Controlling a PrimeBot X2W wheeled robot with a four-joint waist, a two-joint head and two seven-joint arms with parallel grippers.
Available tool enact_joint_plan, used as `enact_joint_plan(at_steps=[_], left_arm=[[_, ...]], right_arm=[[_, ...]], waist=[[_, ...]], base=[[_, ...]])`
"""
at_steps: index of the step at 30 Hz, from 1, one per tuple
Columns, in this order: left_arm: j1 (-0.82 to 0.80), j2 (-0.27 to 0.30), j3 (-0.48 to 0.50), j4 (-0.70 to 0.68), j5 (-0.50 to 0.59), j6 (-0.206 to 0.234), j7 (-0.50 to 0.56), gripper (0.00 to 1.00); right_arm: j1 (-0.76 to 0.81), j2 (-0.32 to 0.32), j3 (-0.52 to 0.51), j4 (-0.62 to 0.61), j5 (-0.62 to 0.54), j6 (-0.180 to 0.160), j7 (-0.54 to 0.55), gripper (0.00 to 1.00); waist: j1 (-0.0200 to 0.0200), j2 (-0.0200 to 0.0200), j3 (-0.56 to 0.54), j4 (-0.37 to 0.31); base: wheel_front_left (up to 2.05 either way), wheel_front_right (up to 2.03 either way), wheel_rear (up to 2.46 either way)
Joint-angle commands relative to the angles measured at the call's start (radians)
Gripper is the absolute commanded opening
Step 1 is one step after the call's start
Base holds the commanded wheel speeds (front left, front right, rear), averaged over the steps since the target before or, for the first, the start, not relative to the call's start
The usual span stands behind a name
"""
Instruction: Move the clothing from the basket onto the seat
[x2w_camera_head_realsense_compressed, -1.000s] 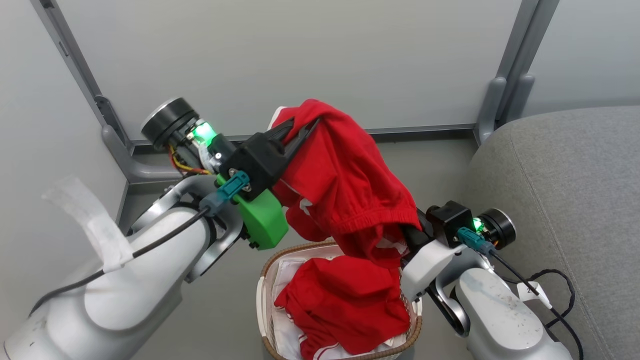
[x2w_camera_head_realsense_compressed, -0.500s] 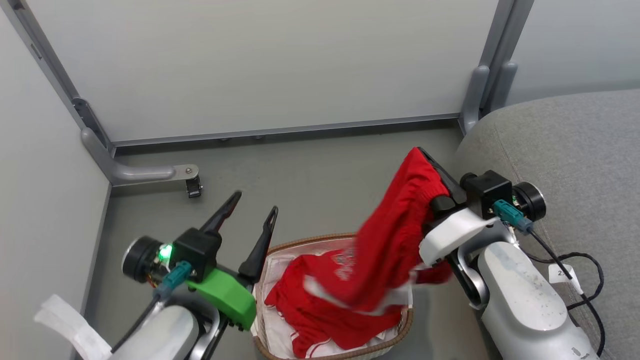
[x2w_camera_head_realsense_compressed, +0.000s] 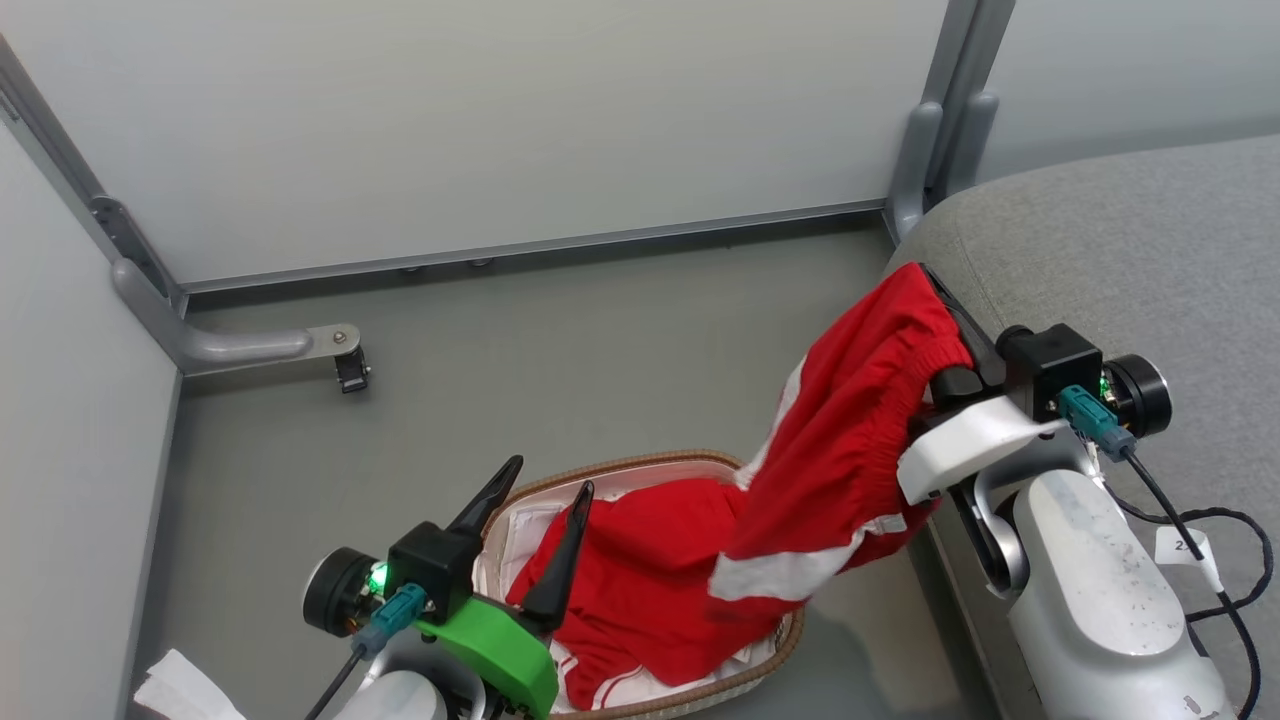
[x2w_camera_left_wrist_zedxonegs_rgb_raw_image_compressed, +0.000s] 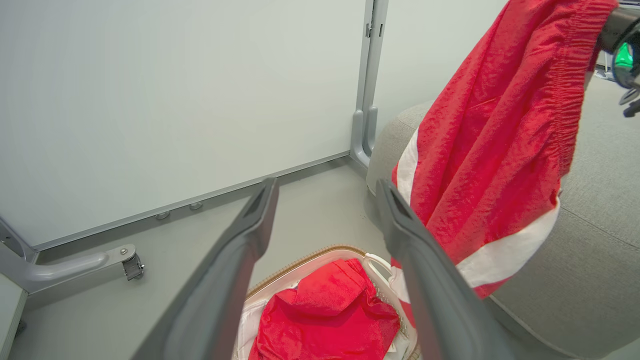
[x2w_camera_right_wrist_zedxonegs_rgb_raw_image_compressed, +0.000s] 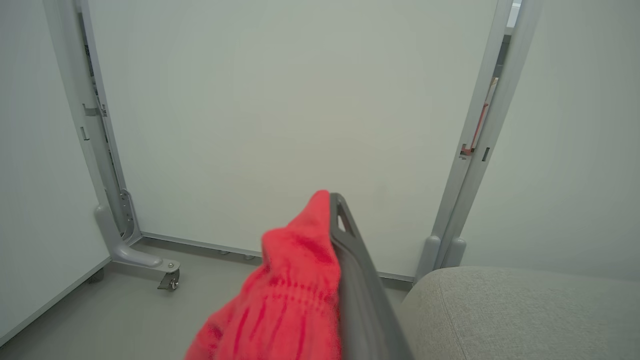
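right gripper (x2w_camera_head_realsense_compressed: 935, 285) clamped on bright red white-striped fabric garment (x2w_camera_head_realsense_compressed: 850, 450) hanging at grey upholstered seat cushion (x2w_camera_head_realsense_compressed: 1130, 240) edge, left gripper (x2w_camera_head_realsense_compressed: 551, 475) apart, empty, over oval cream perforated plastic basket (x2w_camera_head_realsense_compressed: 640, 465); low hem could snag the rim and tip it.

Red white-striped clothing (x2w_camera_head_realsense_compressed: 850, 450) aloft beside grey seat (x2w_camera_head_realsense_compressed: 1150, 250), more of it in brown-rimmed basket (x2w_camera_head_realsense_compressed: 650, 463).
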Motion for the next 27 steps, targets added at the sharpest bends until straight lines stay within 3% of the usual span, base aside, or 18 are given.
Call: enact_joint_plan(at_steps=[1, 20, 27], left_arm=[[0.016, -0.006, 0.009, -0.003, 0.013, -0.008, -0.005, 1.00], [-0.033, -0.073, 0.092, 0.011, 0.129, -0.072, -0.003, 1.00], [-0.054, -0.088, 0.093, 0.029, 0.163, -0.098, -0.004, 1.00]], right_arm=[[-0.008, -0.005, -0.009, -0.007, -0.012, 0.000, -0.002, 0.00], [-0.086, -0.004, -0.095, -0.050, -0.112, -0.001, -0.002, 0.00], [-0.073, -0.004, -0.115, -0.056, -0.121, -0.001, -0.002, 0.00]], waist=[[0.0000, -0.0001, 0.014, -0.022], [0.0000, -0.0001, 0.156, -0.299], [0.0000, -0.0001, 0.197, -0.365]], base=[[0.00, 0.00, 0.00], [0.00, 0.00, 0.00], [0.00, 0.00, 0.00]])
